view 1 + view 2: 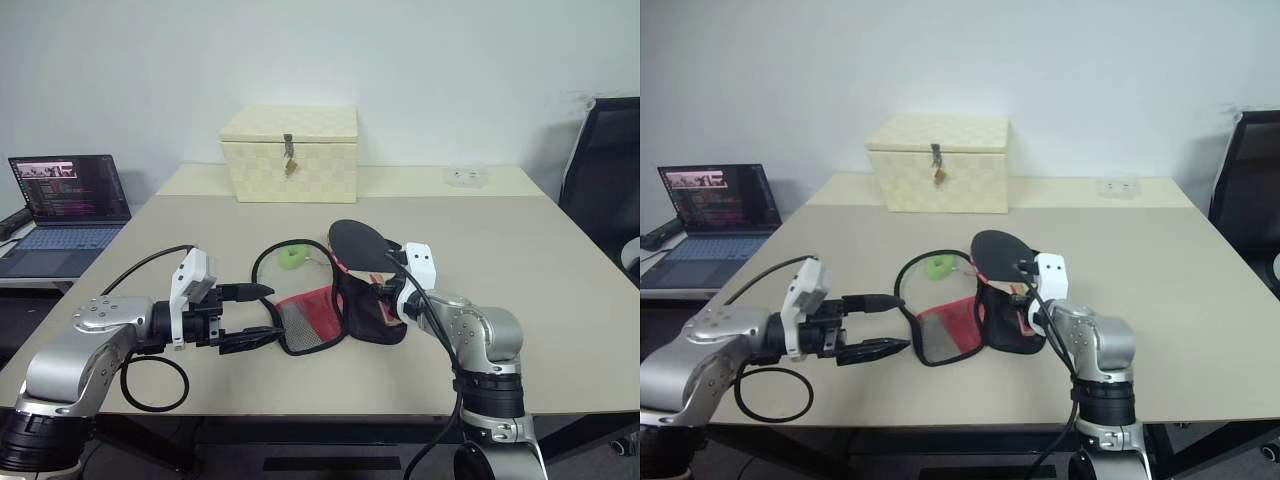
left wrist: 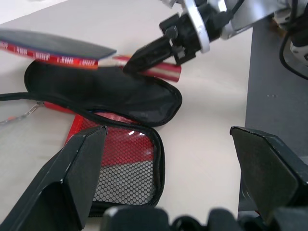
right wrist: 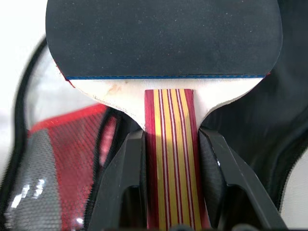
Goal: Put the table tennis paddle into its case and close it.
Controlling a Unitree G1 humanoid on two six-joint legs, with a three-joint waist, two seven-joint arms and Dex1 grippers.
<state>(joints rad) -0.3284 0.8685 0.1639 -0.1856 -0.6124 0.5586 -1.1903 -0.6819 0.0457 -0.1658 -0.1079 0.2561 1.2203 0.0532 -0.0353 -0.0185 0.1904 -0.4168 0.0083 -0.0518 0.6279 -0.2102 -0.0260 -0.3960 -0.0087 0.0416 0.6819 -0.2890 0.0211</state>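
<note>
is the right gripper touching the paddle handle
Touching: the right wrist view shows the right gripper with both jaws pressed against the sides of the table tennis paddle handle.

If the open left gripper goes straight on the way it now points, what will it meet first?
Most likely the soft black zip case at its red mesh-pocket end, which lies open on the table just ahead of the left gripper. Depth is unclear, so it might pass just above it.
</note>
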